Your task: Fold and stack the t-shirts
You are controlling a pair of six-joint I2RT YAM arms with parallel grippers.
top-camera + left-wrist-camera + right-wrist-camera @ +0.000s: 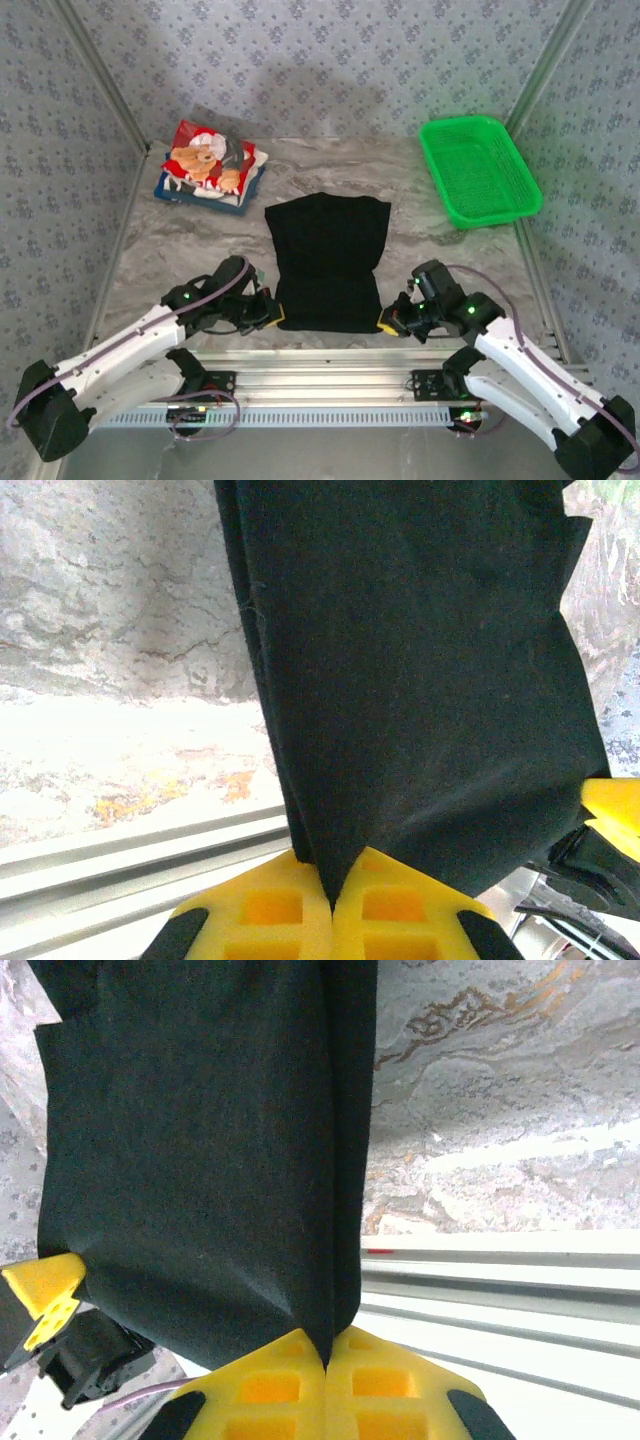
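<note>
Between your left claw (277,316) and right claw (387,322), black t-shirt (328,262) sits pinched at both corners; lift level, keep hem taut.

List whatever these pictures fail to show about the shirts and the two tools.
- Top view: the dark blue shirt lies under the teddy-bear shirt; its fold is hidden.
- Left wrist view: the left tool pinches the black t-shirt; layer count lost in dark cloth, far hem cut off by the top edge.
- Right wrist view: same for the right tool.
</note>
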